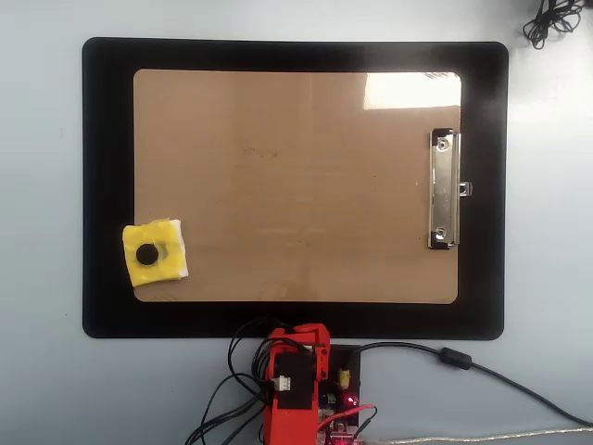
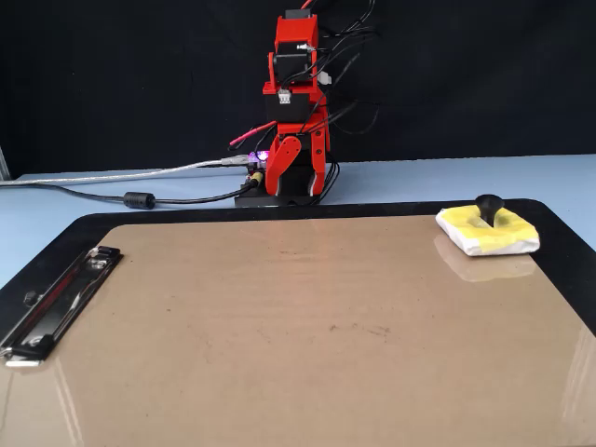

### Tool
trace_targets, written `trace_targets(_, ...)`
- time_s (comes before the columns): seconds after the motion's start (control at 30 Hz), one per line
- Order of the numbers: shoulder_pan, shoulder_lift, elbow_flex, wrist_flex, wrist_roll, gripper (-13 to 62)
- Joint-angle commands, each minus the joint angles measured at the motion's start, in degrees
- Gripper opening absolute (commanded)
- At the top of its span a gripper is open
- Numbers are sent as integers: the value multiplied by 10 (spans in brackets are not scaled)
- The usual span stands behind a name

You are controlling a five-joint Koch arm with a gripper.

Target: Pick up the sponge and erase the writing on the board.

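Note:
The yellow sponge (image 1: 155, 253) with its black knob lies alone on the board's lower left corner in the overhead view, and at the far right (image 2: 489, 233) in the fixed view. The tan board (image 1: 296, 185) (image 2: 279, 354) lies flat on a black mat. Of the writing, only faint dark specks (image 1: 250, 150) (image 2: 365, 328) show. The red arm is folded up over its base, well away from the sponge. Its gripper (image 1: 298, 338) (image 2: 300, 182) points down there, and its jaws cannot be made out.
A silver clip (image 1: 444, 188) (image 2: 56, 298) sits on the board's short edge opposite the sponge. The black mat (image 1: 107, 185) frames the board. Cables (image 2: 140, 197) run along the table from the arm's base (image 2: 284, 186). A dark cord bundle (image 1: 551, 14) lies in the overhead view's top right corner.

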Motion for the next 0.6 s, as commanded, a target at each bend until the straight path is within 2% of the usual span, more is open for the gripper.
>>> trace_targets(0.0,-8,28,17,17,15,342)
trace_targets(0.57,-5,27,18,44,14,342)
